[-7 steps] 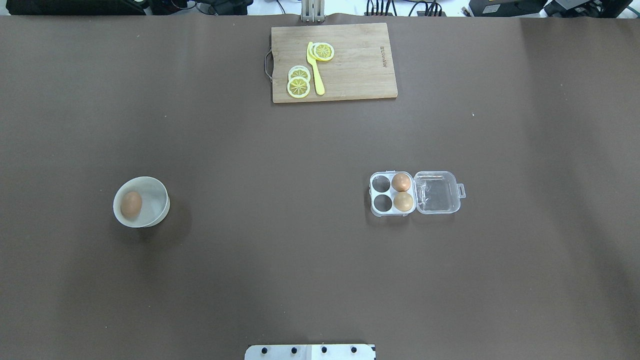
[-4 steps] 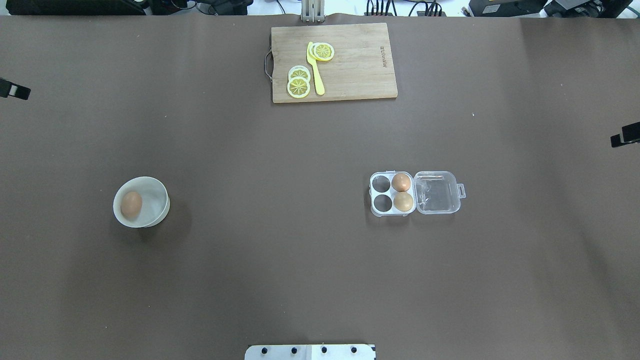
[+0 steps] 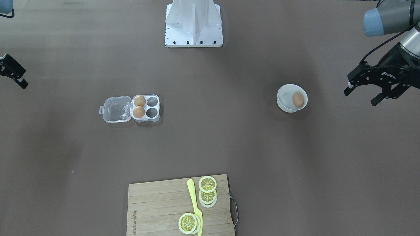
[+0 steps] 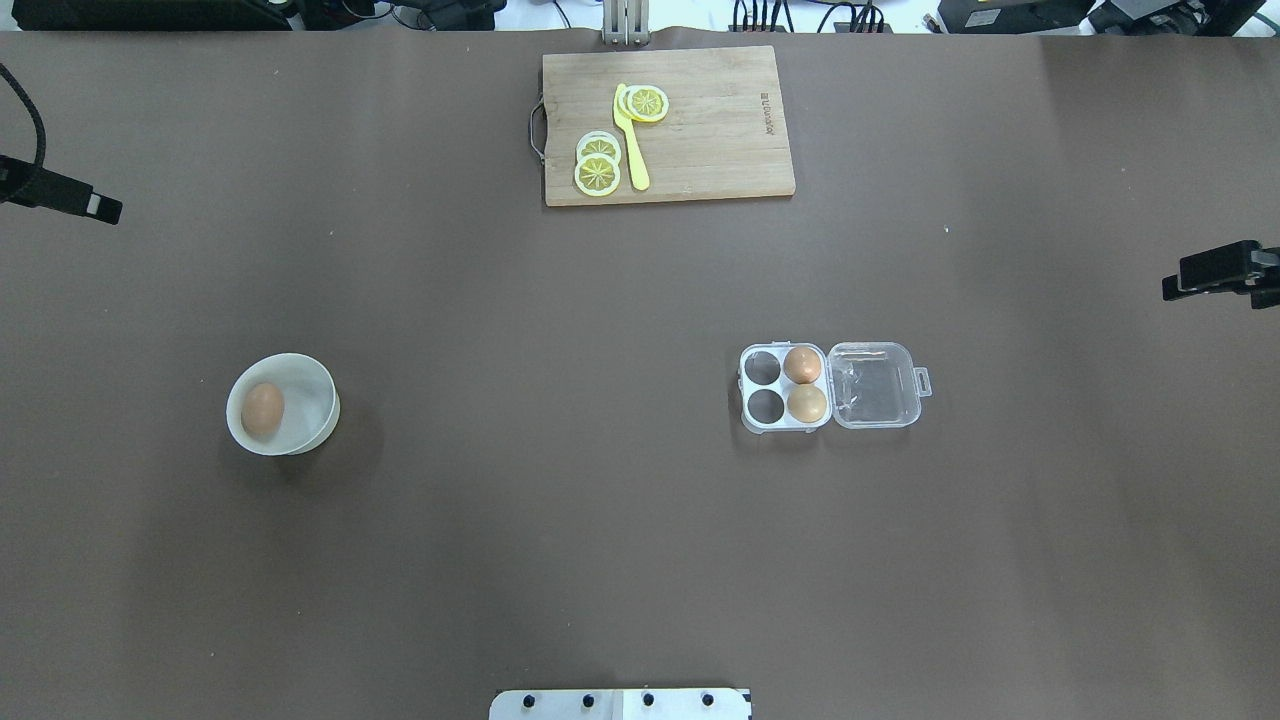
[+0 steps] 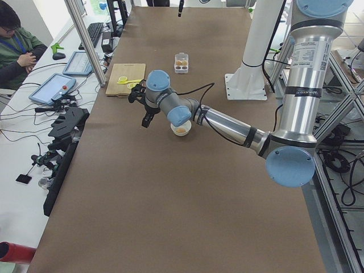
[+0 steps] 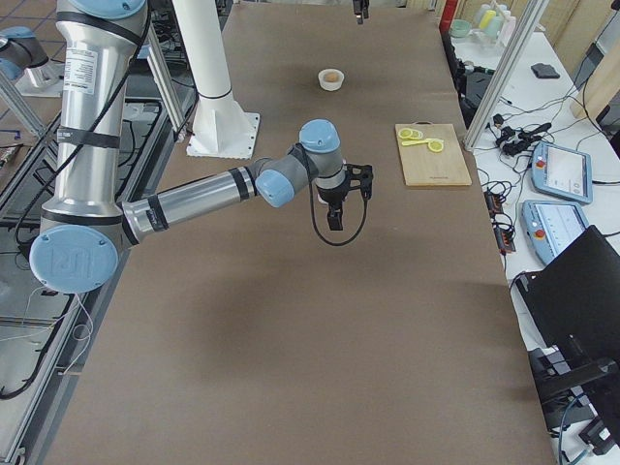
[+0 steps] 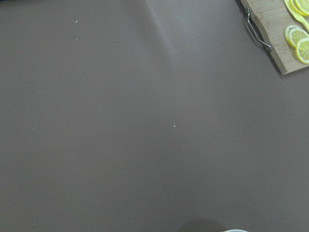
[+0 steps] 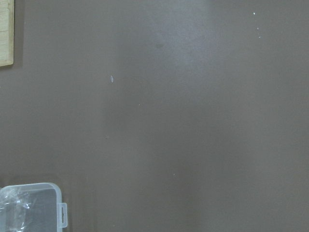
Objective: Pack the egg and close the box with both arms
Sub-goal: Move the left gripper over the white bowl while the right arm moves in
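No step finished yet, judging by the layout. Over the left edge of the table (image 4: 600, 500): left arm (image 5: 227, 122) held high, jaws spread and empty, well apart from the bowl (image 4: 318, 385). Toward that left edge, about midway between near and far edges: bowl with the egg (image 4: 262, 409) lying inside, not yet picked. Right of the table's middle: box (image 4: 765, 386), lid (image 4: 875, 385) lying flat open toward the right edge, two other eggs (image 4: 801, 365) seated in the cells beside the hinge, both cells on the left side bare. Over the right edge: right arm (image 6: 194, 203), only partly seen from above and in front; jaws spread.

Left to do, by this reckoning: lifting the egg out of the bowl, carrying across, seating in a bare cell, then folding the lid over and latching with both arms.
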Robot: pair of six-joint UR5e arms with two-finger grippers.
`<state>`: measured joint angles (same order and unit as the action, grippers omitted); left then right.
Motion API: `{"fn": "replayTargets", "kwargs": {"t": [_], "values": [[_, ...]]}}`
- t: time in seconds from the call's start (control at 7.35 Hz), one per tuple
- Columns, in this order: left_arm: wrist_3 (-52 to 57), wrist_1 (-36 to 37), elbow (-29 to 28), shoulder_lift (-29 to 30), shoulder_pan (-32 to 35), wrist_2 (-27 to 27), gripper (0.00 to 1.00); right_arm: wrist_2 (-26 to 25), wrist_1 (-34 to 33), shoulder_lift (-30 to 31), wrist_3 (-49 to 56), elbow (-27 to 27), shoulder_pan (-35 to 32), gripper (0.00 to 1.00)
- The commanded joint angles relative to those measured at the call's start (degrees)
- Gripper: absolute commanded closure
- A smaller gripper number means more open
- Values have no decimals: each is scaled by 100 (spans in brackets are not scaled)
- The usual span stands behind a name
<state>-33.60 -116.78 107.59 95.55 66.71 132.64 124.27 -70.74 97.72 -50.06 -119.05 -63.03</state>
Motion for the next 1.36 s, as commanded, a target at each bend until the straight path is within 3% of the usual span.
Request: {"fn": "replayTargets", "kwargs": {"t": [0.0, 0.27, 0.68, 1.22], "values": [[-60, -3, 183, -19, -402, -273, 1, -209, -28, -34, -345, -144, 325, 1], [-7, -3, 245, 7, -815, -353, 0, -429, -37, -103, -748, -189, 685, 2], [-7, 15, 245, -168, -1780, -1588, 2, -597, -46, -236, -1006, -189, 898, 2], [-164, -3, -62, -204, -2399, -1724, 3, -623, -46, -227, -1006, -180, 907, 1]]}}
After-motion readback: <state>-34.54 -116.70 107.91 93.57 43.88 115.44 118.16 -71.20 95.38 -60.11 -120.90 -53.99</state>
